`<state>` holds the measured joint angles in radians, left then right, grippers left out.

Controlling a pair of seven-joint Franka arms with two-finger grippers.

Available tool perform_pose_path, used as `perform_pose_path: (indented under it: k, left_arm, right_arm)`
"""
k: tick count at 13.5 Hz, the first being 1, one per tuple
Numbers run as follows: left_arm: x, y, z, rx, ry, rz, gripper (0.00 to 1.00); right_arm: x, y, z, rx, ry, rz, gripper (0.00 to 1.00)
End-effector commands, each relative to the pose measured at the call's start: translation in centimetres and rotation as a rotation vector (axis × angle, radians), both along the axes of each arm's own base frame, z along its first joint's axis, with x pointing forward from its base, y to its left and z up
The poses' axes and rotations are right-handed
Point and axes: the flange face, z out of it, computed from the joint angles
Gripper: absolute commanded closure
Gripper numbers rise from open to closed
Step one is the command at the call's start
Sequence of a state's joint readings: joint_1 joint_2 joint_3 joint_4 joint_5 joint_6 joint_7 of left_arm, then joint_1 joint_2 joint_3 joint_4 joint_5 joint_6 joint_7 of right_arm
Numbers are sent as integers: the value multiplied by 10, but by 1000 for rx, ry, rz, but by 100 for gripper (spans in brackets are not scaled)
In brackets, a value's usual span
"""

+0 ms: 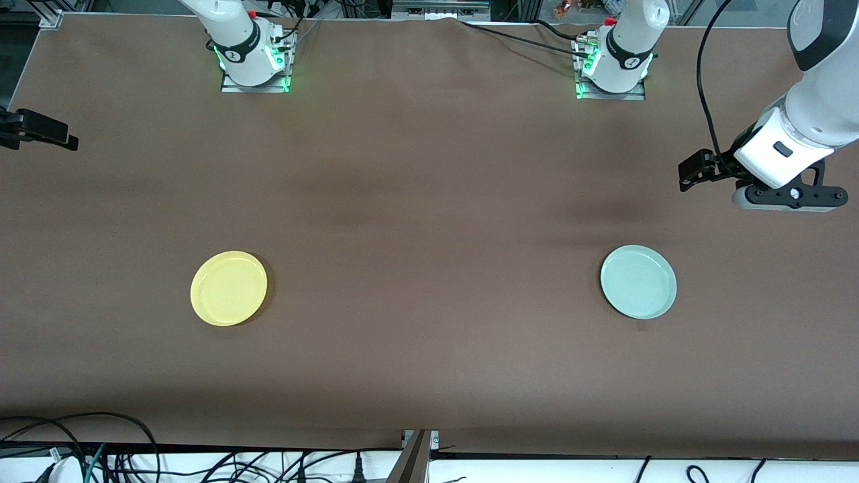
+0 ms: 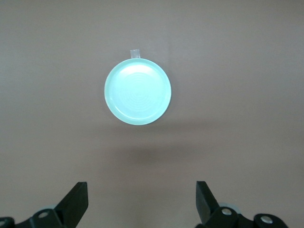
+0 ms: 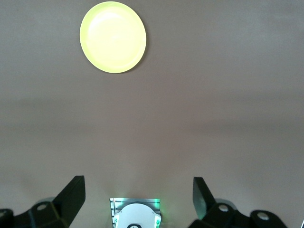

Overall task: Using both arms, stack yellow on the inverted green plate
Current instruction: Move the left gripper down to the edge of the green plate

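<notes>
yellow [image 1: 229, 288] on counter [image 1: 429, 221], right arm's end | green plate [image 1: 638, 281] rim-up, left arm's end, well apart | left hand [image 2: 142, 204] wide open, empty, over counter | right hand [image 3: 138, 202] wide open, empty | tape tab [image 2: 135, 53] touching green rim, clearest in left wrist view

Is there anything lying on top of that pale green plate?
No. The green plate sits rim-up on the brown table with nothing in it; faint rings show inside. A small tab peeks from under its edge. What lies beneath it is covered.
</notes>
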<state>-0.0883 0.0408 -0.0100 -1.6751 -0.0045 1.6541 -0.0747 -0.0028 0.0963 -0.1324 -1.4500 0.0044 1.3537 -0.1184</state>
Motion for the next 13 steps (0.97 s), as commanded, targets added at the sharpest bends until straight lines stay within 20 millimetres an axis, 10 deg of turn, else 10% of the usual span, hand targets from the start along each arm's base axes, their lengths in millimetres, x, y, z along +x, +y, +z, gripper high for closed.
perform_pose_path:
  k: [1,13]
  left_arm:
    - [5,-1,7,-32,6,4,0]
    - [21,7,-29,-12,76,-10,0]
  right_arm:
    - [2,7,4,-11,-4,12,0]
    - [-2,40,12,-4,-19,61,0]
